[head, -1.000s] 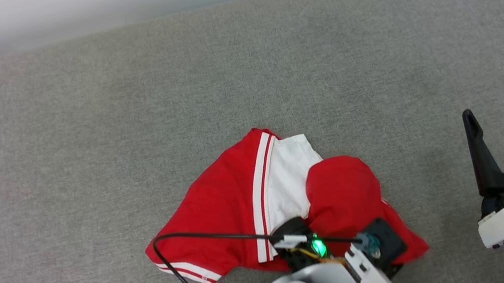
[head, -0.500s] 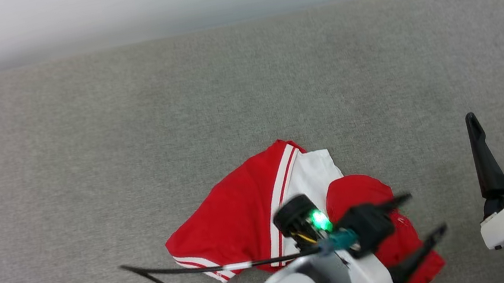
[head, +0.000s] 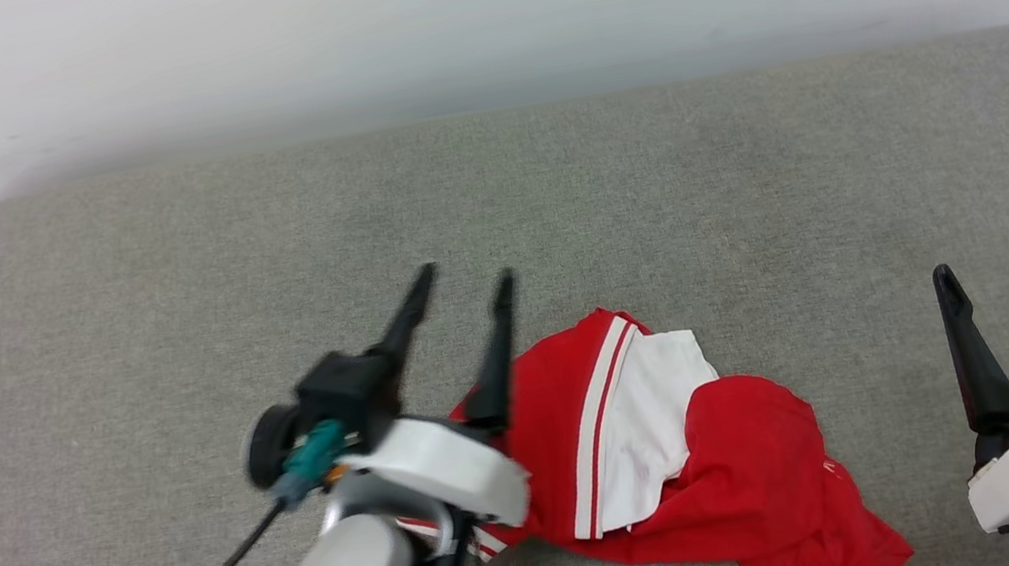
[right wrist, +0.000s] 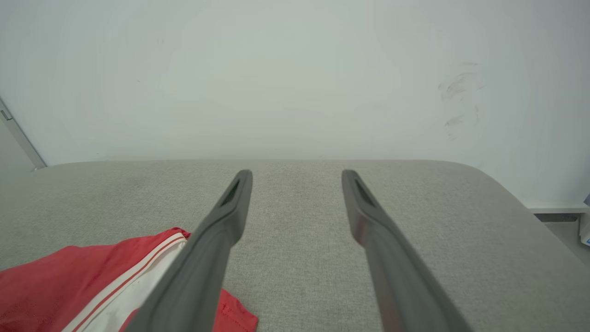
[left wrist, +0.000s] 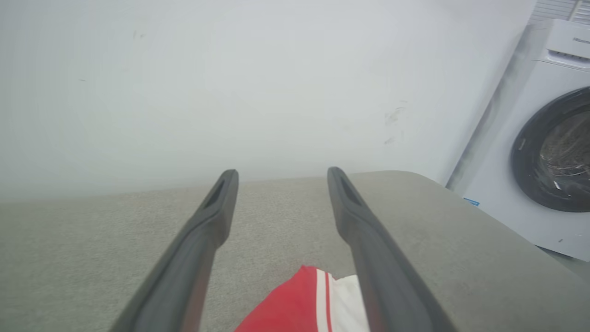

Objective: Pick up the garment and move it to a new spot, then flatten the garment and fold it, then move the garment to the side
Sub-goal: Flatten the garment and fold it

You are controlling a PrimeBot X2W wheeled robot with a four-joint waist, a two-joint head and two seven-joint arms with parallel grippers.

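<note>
On the grey pad (head: 159,277): left gripper (head: 465,274) off the garment (head: 694,455), empty.
Vs 0.5 s ago: it was over the shirt's right red fold, now it's up and left of it, fingers spread, holding nothing. Head camera tilted too, so the frame shift isn't shirt motion. Right gripper (head: 985,262) unchanged at lower right, fingers apart, empty. Garment lies crumpled between the two grippers: red body, white sleeve, red-white striped trim. Chest print not visible; left edge hidden behind left wrist, lower corner cut by frame.
</note>
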